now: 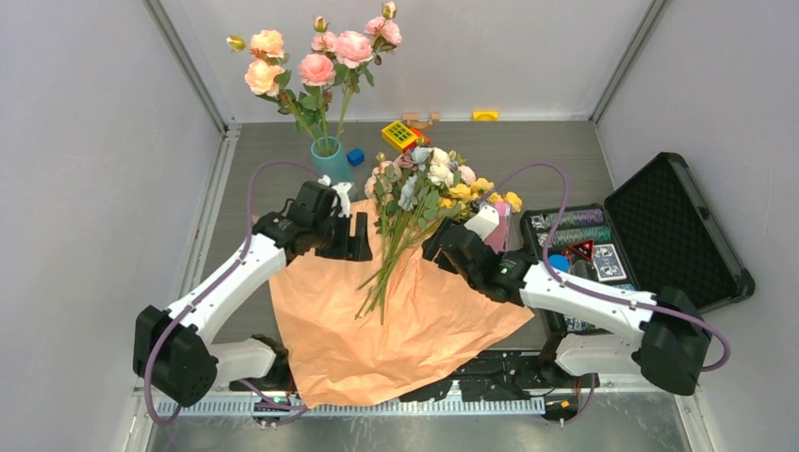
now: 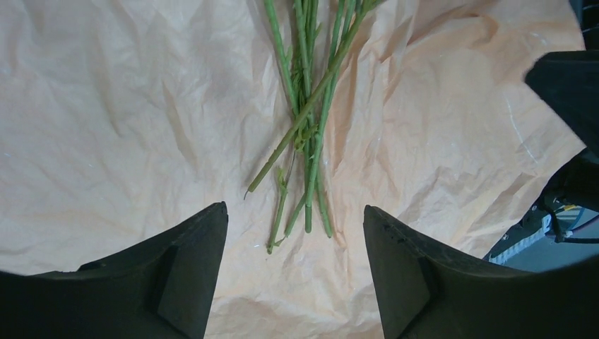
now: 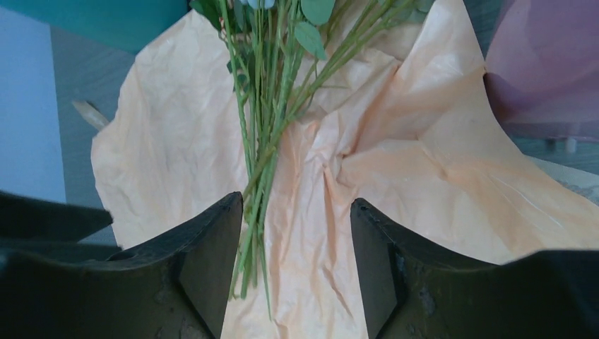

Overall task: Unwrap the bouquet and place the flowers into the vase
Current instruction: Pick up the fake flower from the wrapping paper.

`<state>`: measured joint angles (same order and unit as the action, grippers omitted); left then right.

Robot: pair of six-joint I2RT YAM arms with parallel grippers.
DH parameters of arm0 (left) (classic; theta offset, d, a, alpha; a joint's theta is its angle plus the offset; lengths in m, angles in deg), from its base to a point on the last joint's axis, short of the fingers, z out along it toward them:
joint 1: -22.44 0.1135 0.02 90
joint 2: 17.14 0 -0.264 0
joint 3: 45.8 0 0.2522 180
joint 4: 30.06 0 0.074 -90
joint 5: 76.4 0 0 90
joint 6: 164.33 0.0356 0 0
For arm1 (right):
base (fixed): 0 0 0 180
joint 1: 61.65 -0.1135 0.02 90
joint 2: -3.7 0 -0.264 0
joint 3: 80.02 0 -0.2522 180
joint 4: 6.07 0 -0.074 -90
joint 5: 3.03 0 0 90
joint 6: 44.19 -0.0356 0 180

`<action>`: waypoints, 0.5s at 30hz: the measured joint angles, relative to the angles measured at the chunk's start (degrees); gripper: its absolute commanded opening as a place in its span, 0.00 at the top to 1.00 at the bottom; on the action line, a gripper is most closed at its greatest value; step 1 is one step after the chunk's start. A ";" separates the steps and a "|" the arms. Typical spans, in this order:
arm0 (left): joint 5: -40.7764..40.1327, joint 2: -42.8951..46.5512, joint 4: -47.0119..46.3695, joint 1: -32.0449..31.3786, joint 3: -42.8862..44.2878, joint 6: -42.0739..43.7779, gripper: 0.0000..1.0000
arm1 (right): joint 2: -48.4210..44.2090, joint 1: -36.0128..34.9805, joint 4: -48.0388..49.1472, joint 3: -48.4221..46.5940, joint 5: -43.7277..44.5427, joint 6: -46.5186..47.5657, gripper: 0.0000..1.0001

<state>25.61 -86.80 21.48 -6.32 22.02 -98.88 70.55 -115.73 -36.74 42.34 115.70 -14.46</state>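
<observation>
Where the kraft paper (image 1: 396, 330) is spread flat across the table (image 1: 546, 151), the wrap is recorded as undone. Small flowers (image 1: 429, 179) are laid loose on the paper, with heads twd the far side and overhanging the paper's far edge. Stems (image 1: 382, 278) are fanned twd the near edge.

Vase (image 1: 332, 162) is stood upright at far left, apart from the small flowers, just behind the L arm's wrist. Tall roses (image 1: 320, 56) are held in it.

L gripper (image 2: 295, 207): jaws are spread and nothing is clamped. It is positioned over the paper at the left of the stems. Stem ends are framed between its fingers (image 2: 191, 268) in the wrist view, w/o contact.

R gripper (image 3: 296, 198): jaws are spread and nothing is gripped. It is positioned at the right of the stems, which are seen running past one finger (image 3: 212, 254). Contact can't be told.

Pink box (image 1: 501, 231) is noted just beside the R gripper. Black case (image 1: 674, 226) is lying open at far right.
</observation>
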 measured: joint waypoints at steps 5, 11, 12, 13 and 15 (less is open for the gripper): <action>-1.53 0.00 2.56 0.59 4.52 5.51 0.27 | 6.82 0.85 7.65 0.00 3.69 -3.93 0.43; -2.67 -0.09 3.72 1.55 4.50 9.31 0.27 | 13.66 1.07 13.94 0.00 7.63 -8.59 0.45; -3.02 -0.09 3.76 1.66 4.50 9.99 0.27 | 14.73 1.07 14.78 -0.04 8.20 -9.09 0.45; -3.32 -0.09 3.87 1.75 4.50 10.40 0.27 | 15.80 1.09 15.47 -0.11 8.63 -9.55 0.45; -4.13 -0.07 3.96 1.77 4.28 11.30 0.27 | 17.92 1.46 16.24 -0.55 9.18 -10.43 0.45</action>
<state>21.48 -86.87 25.44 -4.55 26.31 -87.58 88.47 -114.27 -20.50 41.80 124.88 -24.88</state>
